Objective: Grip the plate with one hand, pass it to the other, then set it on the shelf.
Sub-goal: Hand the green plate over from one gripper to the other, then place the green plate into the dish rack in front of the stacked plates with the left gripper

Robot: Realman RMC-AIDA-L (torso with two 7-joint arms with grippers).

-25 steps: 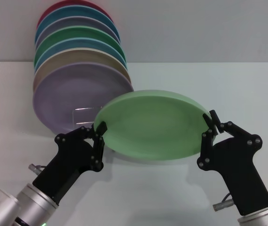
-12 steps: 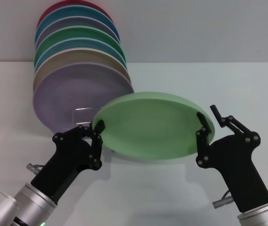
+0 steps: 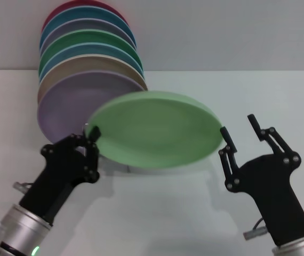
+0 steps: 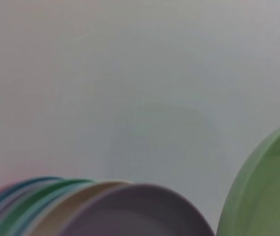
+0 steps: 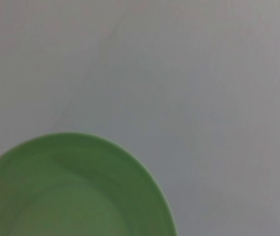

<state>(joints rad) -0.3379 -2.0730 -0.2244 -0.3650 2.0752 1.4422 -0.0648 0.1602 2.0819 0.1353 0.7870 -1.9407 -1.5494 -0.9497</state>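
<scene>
The pale mint-green plate [image 3: 154,130] hangs in the air over the white table, tilted. My left gripper [image 3: 92,133] is shut on its left rim and holds it alone. My right gripper [image 3: 240,128] is open, just right of the plate's right edge and clear of it. The plate's edge shows in the left wrist view [image 4: 263,191] and its face in the right wrist view [image 5: 71,191]. The wire shelf is mostly hidden behind the plates.
Several coloured plates stand leaning in a row at the back left, the lavender plate [image 3: 69,109] foremost, just behind the held plate. They also show in the left wrist view [image 4: 130,211]. White table [image 3: 258,96] stretches to the right.
My right gripper opened and let go of the plate's right rim. My left gripper, holding the plate, carried it left and slightly up, away from the right gripper.
</scene>
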